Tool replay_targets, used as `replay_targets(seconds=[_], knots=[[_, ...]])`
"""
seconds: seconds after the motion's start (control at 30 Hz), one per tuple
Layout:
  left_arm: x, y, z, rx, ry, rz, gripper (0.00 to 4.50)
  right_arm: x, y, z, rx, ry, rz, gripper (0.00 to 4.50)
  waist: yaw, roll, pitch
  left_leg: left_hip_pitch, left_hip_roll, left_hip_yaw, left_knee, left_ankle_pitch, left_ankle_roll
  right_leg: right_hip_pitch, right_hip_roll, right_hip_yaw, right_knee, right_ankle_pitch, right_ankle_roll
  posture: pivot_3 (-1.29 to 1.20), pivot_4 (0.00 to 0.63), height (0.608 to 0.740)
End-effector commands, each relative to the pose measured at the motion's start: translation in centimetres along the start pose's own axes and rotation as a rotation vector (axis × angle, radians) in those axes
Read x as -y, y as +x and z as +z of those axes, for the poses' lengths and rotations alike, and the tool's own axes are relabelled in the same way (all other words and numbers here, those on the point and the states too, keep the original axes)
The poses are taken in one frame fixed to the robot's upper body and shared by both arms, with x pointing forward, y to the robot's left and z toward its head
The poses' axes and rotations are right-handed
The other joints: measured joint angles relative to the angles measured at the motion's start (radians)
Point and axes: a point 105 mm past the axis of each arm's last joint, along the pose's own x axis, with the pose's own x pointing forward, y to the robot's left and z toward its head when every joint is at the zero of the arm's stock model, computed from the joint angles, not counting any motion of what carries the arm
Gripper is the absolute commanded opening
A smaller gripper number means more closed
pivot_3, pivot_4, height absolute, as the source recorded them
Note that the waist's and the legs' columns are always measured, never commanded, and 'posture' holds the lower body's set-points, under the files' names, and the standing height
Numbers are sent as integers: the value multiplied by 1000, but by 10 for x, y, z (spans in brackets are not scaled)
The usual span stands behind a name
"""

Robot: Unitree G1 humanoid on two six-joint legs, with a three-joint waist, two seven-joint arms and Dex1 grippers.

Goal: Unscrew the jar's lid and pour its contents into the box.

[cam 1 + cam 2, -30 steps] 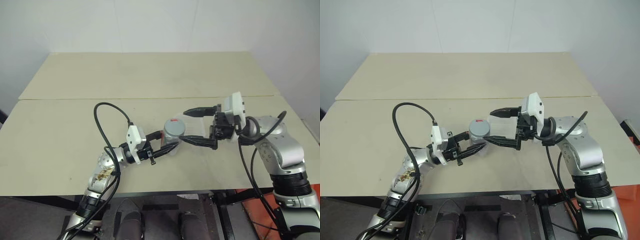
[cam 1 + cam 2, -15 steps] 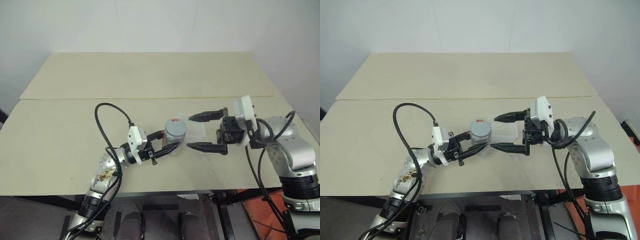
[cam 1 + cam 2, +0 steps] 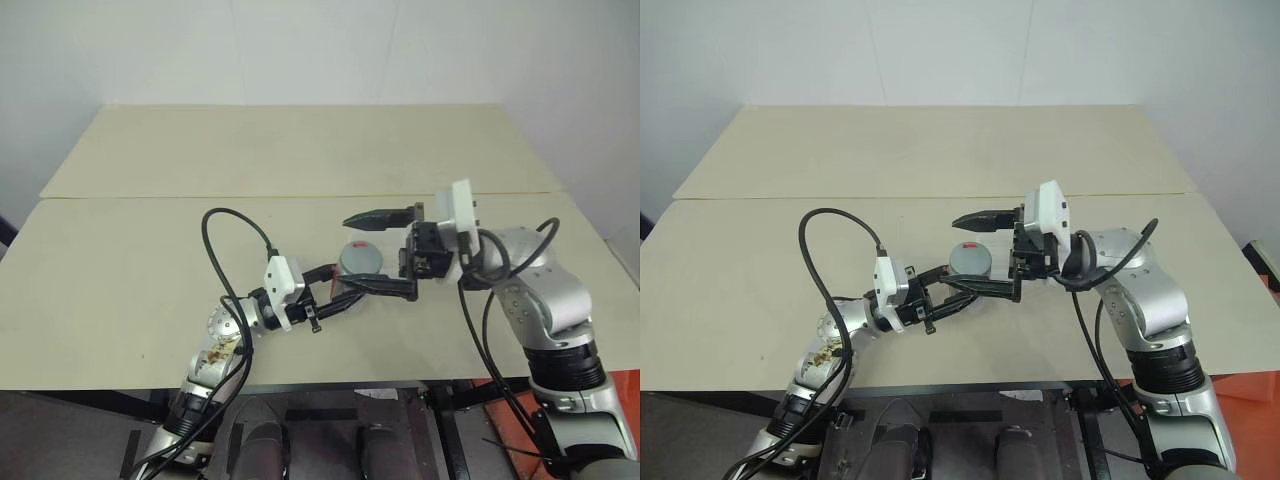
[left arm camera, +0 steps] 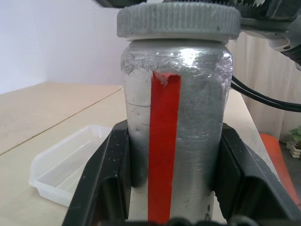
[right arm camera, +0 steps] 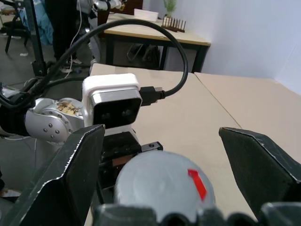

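With the left pincer (image 3: 345, 296) clamped on the jar (image 4: 176, 122) and the right pincer (image 3: 375, 250) spread wide astride its lid (image 4: 178, 20), an off-centre closing could tilt the jar loose.

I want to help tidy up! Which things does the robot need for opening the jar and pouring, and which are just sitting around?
Needed: jar, held by the left gripper; lid; box; right gripper, open around the lid.

Just around: table; cables.

A beige table (image 3: 150, 200) carries the clear box (image 4: 66, 162).
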Motion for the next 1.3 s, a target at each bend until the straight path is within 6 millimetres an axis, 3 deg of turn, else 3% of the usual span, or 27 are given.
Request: replay_targets(seconds=[0.03, 0.6, 1.3], knots=[[2, 4, 8, 33, 33, -13, 1935, 7, 2, 9, 10, -41, -27, 4500, 0, 0, 0, 0, 0, 0, 0, 0, 0, 0, 0, 0, 0, 0, 0, 0, 150, 740], [-1, 2, 11, 49, 40, -3, 1935, 18, -25, -2, -67, -47, -99, 4500, 0, 0, 0, 0, 0, 0, 0, 0, 0, 0, 0, 0, 0, 0, 0, 0, 150, 740], [-2, -1, 12, 48, 47, 2, 1935, 23, -42, -14, -100, -40, -116, 4500, 0, 0, 0, 0, 0, 1, 0, 0, 0, 0, 0, 0, 0, 0, 0, 0, 150, 740]])
